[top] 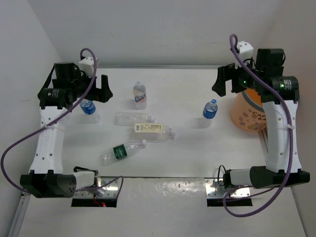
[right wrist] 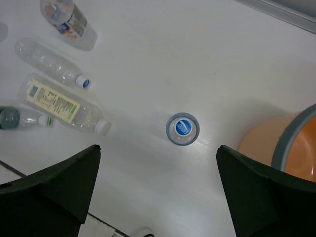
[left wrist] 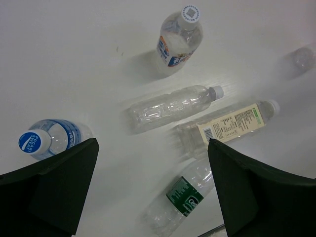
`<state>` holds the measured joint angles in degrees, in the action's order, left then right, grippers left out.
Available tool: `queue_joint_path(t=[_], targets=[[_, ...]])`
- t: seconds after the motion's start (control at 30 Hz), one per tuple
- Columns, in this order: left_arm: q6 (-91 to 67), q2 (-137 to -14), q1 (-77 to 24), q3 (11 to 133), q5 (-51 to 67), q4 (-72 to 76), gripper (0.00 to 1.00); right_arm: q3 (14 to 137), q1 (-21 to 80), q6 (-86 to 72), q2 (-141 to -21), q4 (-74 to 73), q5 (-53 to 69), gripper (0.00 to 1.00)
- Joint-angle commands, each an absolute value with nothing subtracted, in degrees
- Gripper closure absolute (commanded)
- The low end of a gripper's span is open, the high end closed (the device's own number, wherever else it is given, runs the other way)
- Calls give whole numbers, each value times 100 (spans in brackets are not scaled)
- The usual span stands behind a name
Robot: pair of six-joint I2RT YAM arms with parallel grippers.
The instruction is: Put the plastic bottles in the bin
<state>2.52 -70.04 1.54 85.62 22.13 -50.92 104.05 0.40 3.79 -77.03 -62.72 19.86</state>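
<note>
Six plastic bottles are on the white table. A blue-labelled one [top: 89, 108] [left wrist: 47, 140] stands upright just under my left gripper [top: 96, 96] [left wrist: 151, 143], which is open and empty above the table. A white-labelled bottle [top: 140, 95] [left wrist: 180, 39] stands at the back. A nearly unlabelled one [top: 133, 117] [left wrist: 170, 106], a cream-labelled one [top: 153, 131] [left wrist: 232, 123] and a green-labelled one [top: 122, 151] [left wrist: 185, 197] lie in the middle. Another blue-capped bottle [top: 210, 109] [right wrist: 182, 128] stands right of centre. My right gripper [top: 224, 88] [right wrist: 158, 148] is open and empty, high above it. The orange bin [top: 247, 116] [right wrist: 291, 148] stands at the right, partly hidden by the right arm.
White walls close the table at the back and both sides. Metal mounting plates [top: 96, 185] [top: 222, 188] sit at the near edge. Purple cables [top: 15, 148] loop beside each arm. The right arm's link [top: 279, 133] passes over the bin's near side.
</note>
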Motion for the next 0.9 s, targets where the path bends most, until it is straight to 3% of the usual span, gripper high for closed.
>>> queue_joint_path(t=[0.0, 0.43, 0.7, 0.87], targets=[[193, -6777, 114, 8525, 2303, -4957, 0, 10126, 386, 773, -7717, -6302, 1671, 2], [421, -6557, 167, 8112, 2584, -4904, 0, 8202, 694, 949, -7936, -4669, 608, 19], [422, -6504, 167, 7945, 2443, -4904, 0, 7813, 712, 923, -8252, -4192, 413, 32], [422, -6504, 167, 7770, 2382, -4852, 0, 7682, 703, 923, -8437, -4070, 404, 33]])
